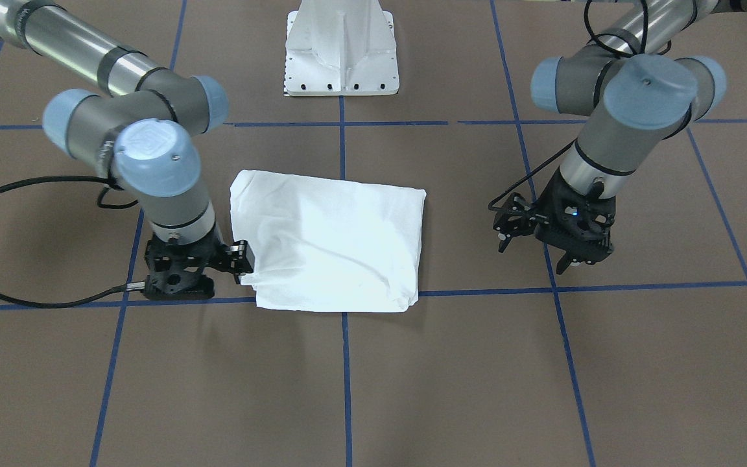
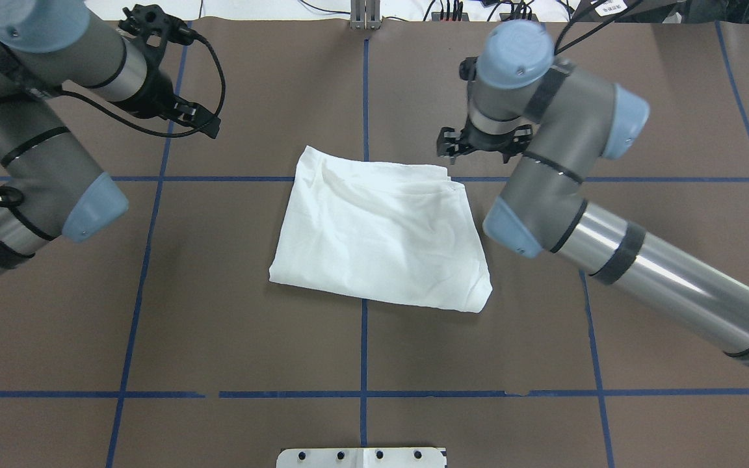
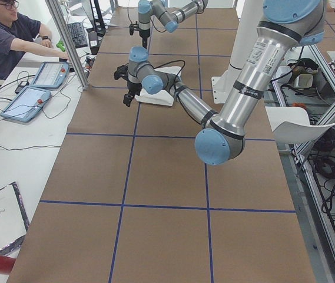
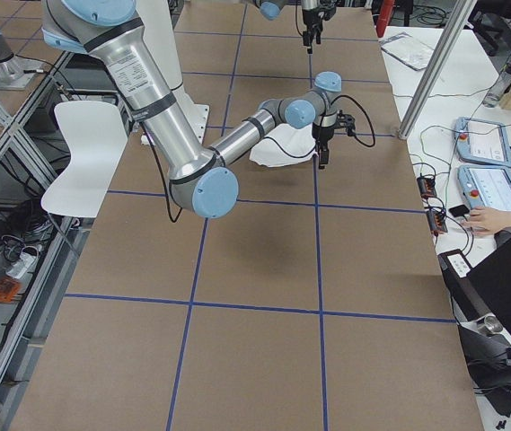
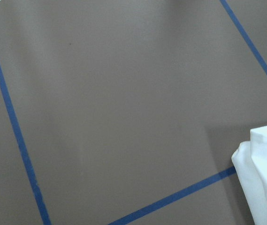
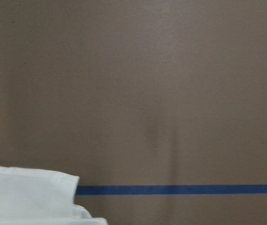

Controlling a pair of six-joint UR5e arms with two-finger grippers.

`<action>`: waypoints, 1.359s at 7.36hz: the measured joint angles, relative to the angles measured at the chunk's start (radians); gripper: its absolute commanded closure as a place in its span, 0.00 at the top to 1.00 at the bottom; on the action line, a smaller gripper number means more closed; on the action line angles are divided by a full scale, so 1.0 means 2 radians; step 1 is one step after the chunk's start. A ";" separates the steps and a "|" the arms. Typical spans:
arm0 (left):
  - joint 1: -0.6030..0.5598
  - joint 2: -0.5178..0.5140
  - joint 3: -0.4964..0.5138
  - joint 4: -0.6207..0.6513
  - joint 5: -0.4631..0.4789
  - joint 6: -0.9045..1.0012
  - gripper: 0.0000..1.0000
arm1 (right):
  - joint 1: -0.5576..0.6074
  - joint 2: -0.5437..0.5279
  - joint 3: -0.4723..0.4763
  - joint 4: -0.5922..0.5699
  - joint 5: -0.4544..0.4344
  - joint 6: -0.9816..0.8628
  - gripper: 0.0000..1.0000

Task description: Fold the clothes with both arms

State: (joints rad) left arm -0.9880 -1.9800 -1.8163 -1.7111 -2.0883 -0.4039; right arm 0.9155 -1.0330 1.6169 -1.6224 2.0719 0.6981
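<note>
The white shirt (image 1: 328,240) lies folded into a rough rectangle at the middle of the brown table, with no printed text showing. It also shows in the overhead view (image 2: 381,234). My right gripper (image 1: 240,266) stands low, right at the shirt's corner on the operators' side. From above its jaws look spread (image 2: 482,149) and it holds nothing. My left gripper (image 1: 532,256) hangs open and empty about one grid square from the shirt's other side (image 2: 209,127). A shirt corner shows in the left wrist view (image 5: 264,173) and in the right wrist view (image 6: 25,197).
The white pedestal base (image 1: 341,58) stands at the robot's side of the table. Blue tape lines (image 2: 365,351) grid the brown surface. An operator (image 3: 8,35) sits at a side desk with tablets (image 3: 29,100). A white chair (image 4: 84,153) stands off the table.
</note>
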 measured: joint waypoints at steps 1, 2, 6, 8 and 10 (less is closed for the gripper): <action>-0.034 0.016 -0.029 0.054 -0.005 0.077 1.00 | 0.030 -0.047 0.040 -0.021 0.022 -0.070 1.00; -0.069 0.029 -0.042 0.101 -0.014 0.150 1.00 | 0.050 -0.095 0.075 -0.032 0.032 -0.118 1.00; -0.200 0.140 -0.042 0.141 -0.048 0.252 1.00 | 0.134 -0.288 0.183 -0.035 0.066 -0.189 1.00; -0.239 0.170 -0.036 0.141 -0.076 0.255 1.00 | 0.208 -0.355 0.200 -0.035 0.091 -0.279 1.00; -0.272 0.203 -0.029 0.129 -0.082 0.265 1.00 | 0.277 -0.403 0.199 -0.036 0.100 -0.361 1.00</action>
State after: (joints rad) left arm -1.5323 -1.5732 -1.8744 -1.4523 -2.2519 0.1257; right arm 1.4699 -1.8383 2.0148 -1.6935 2.2713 -0.0232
